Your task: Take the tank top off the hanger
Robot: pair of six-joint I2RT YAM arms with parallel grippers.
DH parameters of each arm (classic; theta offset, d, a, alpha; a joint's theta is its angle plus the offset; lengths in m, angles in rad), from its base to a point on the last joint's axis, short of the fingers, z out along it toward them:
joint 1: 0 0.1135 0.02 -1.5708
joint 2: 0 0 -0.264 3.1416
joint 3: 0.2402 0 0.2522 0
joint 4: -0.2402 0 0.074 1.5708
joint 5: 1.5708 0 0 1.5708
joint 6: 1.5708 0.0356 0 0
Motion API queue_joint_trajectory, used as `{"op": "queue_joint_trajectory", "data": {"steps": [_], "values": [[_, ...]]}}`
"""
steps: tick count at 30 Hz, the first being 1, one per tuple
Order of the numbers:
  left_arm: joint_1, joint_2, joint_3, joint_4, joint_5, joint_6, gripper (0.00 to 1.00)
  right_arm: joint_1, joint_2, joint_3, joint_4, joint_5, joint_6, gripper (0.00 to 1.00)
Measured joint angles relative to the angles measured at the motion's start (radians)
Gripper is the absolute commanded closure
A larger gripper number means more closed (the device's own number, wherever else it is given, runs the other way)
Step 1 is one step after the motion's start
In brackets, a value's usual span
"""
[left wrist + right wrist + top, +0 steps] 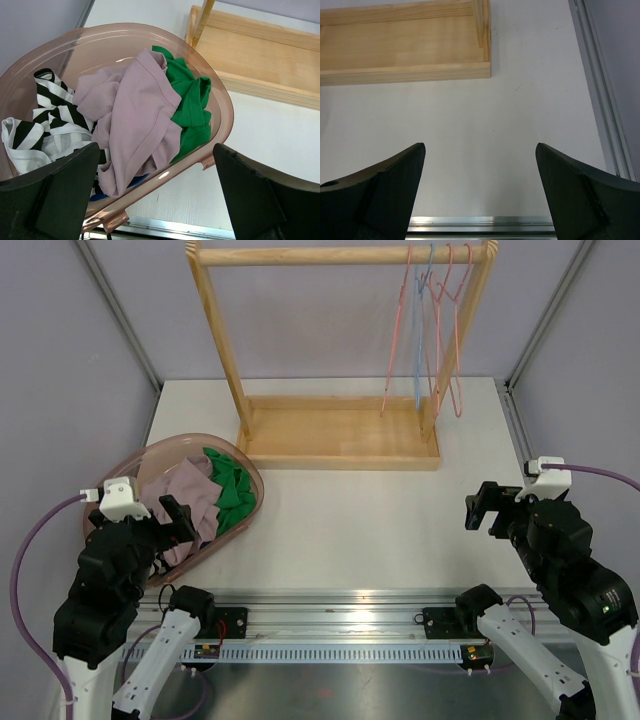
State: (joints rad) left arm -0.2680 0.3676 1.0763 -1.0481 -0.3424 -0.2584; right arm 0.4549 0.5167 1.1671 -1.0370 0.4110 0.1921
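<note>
Several bare wire hangers (437,330), pink and one blue, hang at the right end of the wooden rack's rod (300,255). No garment hangs on them. A mauve garment (135,110), a green one (190,100) and a black-and-white striped one (45,125) lie crumpled in the pink basket (227,110). Which of them is the tank top I cannot tell. My left gripper (175,520) hovers open over the basket's near edge, holding nothing. My right gripper (485,508) stands open above the bare table (480,100) at the right.
The rack's wooden base tray (340,435) sits at the back centre, its corner showing in the right wrist view (480,65). A metal rail (350,625) runs along the near edge. Grey walls enclose the table on three sides.
</note>
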Motion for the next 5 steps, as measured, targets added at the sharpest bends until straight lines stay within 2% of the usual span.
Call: {"op": "queue_joint_trajectory", "data": {"steps": [5], "values": [[0.0,0.0,-0.001,0.004,-0.002,0.0,0.01,0.0,0.002,0.0,0.0,0.0,0.007,0.0]]}}
